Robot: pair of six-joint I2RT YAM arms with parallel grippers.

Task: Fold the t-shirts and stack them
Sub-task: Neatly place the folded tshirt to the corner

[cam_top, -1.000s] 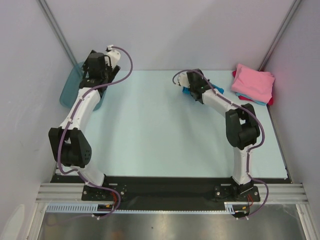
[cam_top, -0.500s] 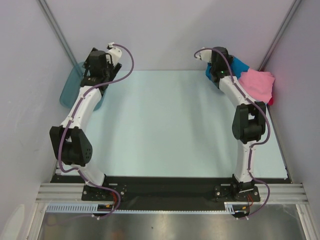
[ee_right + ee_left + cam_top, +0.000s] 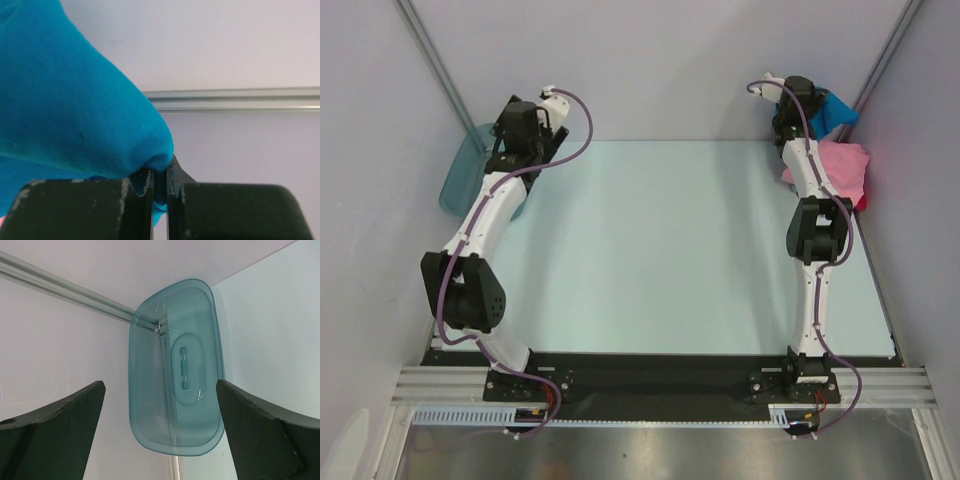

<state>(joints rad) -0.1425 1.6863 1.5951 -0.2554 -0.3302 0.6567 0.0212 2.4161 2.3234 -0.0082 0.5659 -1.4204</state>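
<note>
**Right gripper (image 3: 794,100) carried the blue shirt (image 3: 832,108) across to the pile**

From above, the right gripper had swung, within about a second, from right of the middle of the table (image 3: 650,250) to the far right corner. It held the blue shirt raised just behind and above the pink shirt (image 3: 842,165), which topped the pile with a red edge (image 3: 861,203) showing beneath it. The blue shirt hung bunched and not yet laid down. Judging by that, the shirt still had to be folded. The left arm (image 3: 485,215) had scarcely moved and reached toward the teal tub (image 3: 460,175) at the far left edge.

Seen from the left wrist, the left gripper (image 3: 160,390) had its fingers spread wide with nothing between them. The tub (image 3: 175,370) stood upright on the table in the corner beyond them, and no shirt showed inside it.

Seen from the right wrist, the right gripper (image 3: 160,177) was pressed together, pinching a fold of the blue shirt (image 3: 65,100). The cloth bulged over the left finger and filled the left half of the view, with a plain wall and a metal rail (image 3: 235,99) behind.

No brand, label or writing could be read in any view.
</note>
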